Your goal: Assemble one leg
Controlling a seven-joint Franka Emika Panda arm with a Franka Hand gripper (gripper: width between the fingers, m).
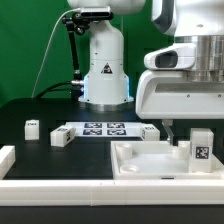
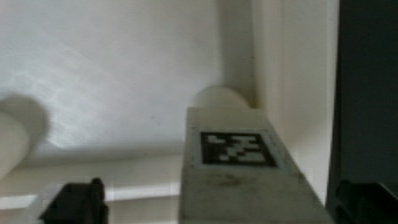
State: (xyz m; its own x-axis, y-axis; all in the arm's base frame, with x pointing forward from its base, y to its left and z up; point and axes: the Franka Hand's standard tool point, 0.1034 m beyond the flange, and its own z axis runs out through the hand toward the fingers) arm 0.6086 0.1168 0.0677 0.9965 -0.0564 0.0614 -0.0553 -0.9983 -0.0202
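The leg point(image 1: 200, 150), a small white post with a black-and-white tag, stands upright in the right part of the large white tray-like part point(image 1: 140, 165). My gripper point(image 1: 183, 132) hangs right over it, and one dark finger point(image 1: 168, 128) shows to the exterior view's left of the leg. In the wrist view the leg point(image 2: 235, 150) lies between my gripper's point(image 2: 222, 205) two dark fingers point(image 2: 75, 200). There is a clear gap on one side, and the other finger is close to the leg. The jaws are open and do not clamp the leg.
The marker board point(image 1: 105, 129) lies mid-table in front of the robot base point(image 1: 105, 70). Three more small white posts stand near it point(image 1: 32, 127), point(image 1: 60, 137), point(image 1: 150, 130). A white rail point(image 1: 6, 160) runs along the front left. The tray's rim point(image 2: 267, 60) runs beside the leg.
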